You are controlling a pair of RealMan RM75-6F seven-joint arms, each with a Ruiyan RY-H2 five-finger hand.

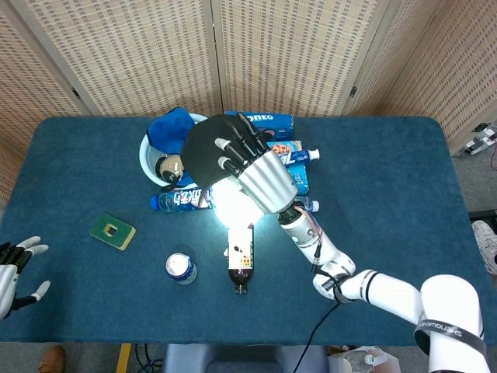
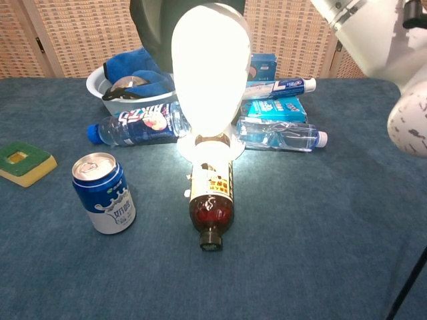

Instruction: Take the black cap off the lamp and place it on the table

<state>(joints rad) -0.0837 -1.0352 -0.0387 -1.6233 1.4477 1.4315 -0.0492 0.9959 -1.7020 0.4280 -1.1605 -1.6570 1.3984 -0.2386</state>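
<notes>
The black cap point(image 1: 203, 152) is lifted above the lamp point(image 1: 235, 207), whose white shade point(image 2: 209, 73) glows uncovered at the table's middle. My right hand point(image 1: 255, 176) grips the cap from above, fingers spread over its crown. In the chest view only the cap's dark edge point(image 2: 151, 30) shows at the top, just left of the shade, and the right forearm point(image 2: 373, 37) crosses the upper right corner. My left hand point(image 1: 15, 266) hovers at the table's near left edge, fingers apart and holding nothing.
A brown bottle point(image 2: 211, 200) lies in front of the lamp's base. A blue can point(image 2: 103, 193) and a green sponge point(image 2: 23, 163) sit to the left. Behind stand a bowl point(image 1: 149, 159) with blue cloth, water bottles point(image 2: 137, 123), an Oreo box point(image 1: 273, 120) and toothpaste boxes point(image 2: 280, 107).
</notes>
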